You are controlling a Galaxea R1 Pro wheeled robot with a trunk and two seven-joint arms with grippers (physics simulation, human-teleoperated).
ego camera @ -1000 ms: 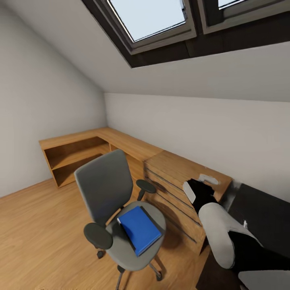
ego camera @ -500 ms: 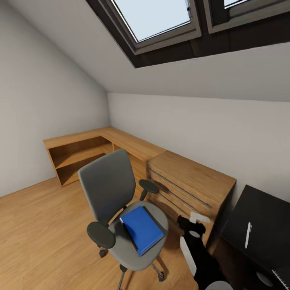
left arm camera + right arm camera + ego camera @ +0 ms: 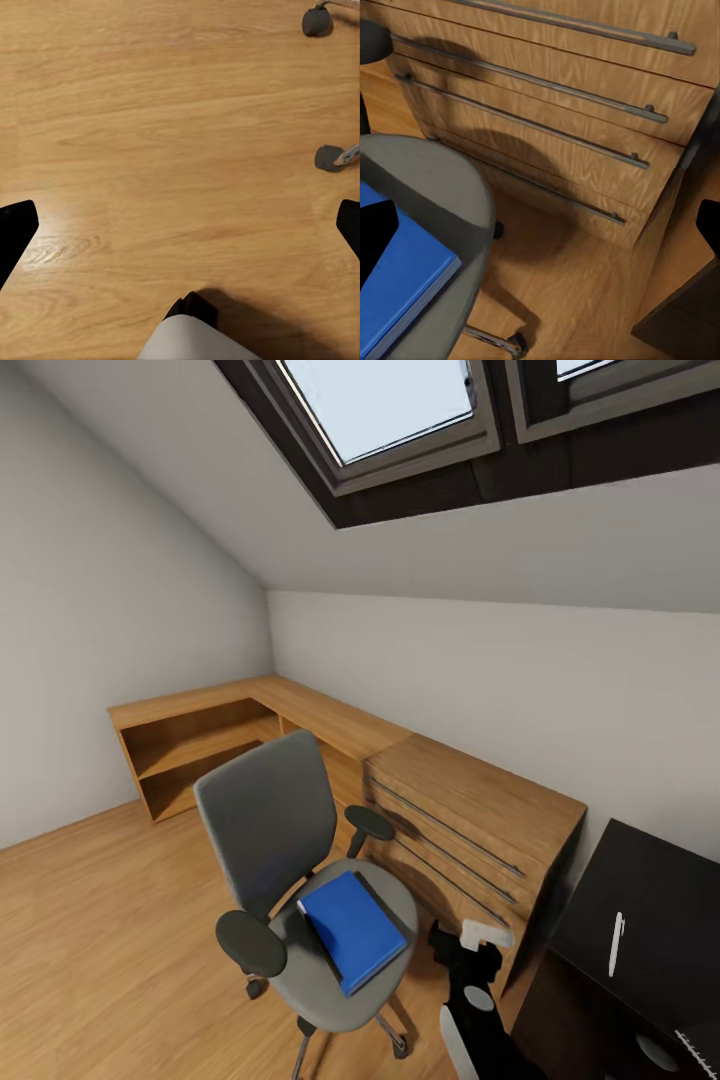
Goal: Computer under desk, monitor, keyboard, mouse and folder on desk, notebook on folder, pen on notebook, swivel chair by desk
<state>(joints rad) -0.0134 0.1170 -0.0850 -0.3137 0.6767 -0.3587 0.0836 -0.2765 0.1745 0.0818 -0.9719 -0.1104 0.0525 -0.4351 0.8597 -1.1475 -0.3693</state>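
The right end effector (image 3: 478, 950), fingers spread wide and empty, hangs at the swivel chair's (image 3: 290, 860) three o'clock, where a careless reach could knock the castored seat and slide off the folder (image 3: 350, 928).

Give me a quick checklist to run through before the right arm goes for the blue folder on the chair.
1. Folder lies flat on the swivel chair seat, nothing on top of it: ok.
2. Right tool open: ok, its fingertips stand wide apart at the right wrist picture's edges.
3. Right tool lined up over the folder: not ok, it is off the seat's edge, facing the wooden dresser.
4. Room on the desk for the folder: cannot tell, only a corner shows, with the pen on it.
5. Left tool out of the way: ok, open over bare floor.
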